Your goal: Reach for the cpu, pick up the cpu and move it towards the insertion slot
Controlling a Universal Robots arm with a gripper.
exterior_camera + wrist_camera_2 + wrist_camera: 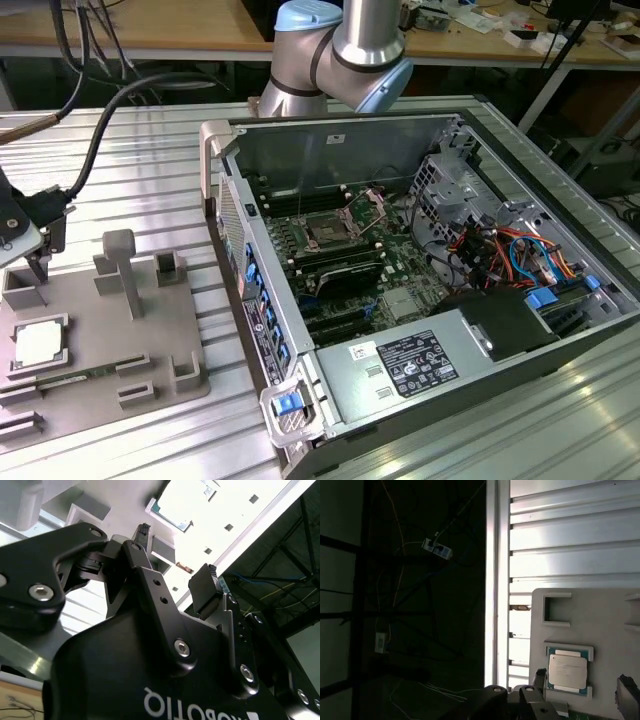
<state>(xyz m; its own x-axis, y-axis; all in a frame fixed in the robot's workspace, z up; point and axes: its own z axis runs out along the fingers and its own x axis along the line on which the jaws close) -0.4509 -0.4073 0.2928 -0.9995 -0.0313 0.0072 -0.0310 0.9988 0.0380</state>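
Hand [178, 550]: a black two-finger hand, partly open with nothing in its grip. It hangs just above the grey plastic tray, at the tray's end on the exterior view's left.
Fingers [626, 695]: in the first wrist view the two dark tips stand apart on either side of the chip lying on the tray beneath them. Neither tip touches it.
Tray [90, 330]: a flat grey plastic piece with rectangular recesses and raised blocks. It lies on the table.
Cpu [40, 343]: a small square chip with a silvery-white top and a thin dark rim. It sits flat in a framed recess of the tray, near the tray's edge on the exterior view's left and close below the hand.
Post [122, 270]: a grey upright rising from the tray's middle, apart from the cpu.
Computer case [330, 150]: an open case lying on its side, just beside the tray on the exterior view's right.
Insertion slot [328, 230]: a square socket with a dark centre and a silver frame, its bracket raised. It is on the motherboard inside the case, well apart from the tray.
Table [150, 180]: ribbed aluminium slats that carry both the tray and the case.
Arm [350, 45]: silver and pale-blue joints stand beyond the case, on the side away from the exterior camera.
Cable [100, 130]: a thick black cable arcs over the table towards the tray's end where the hand hangs.
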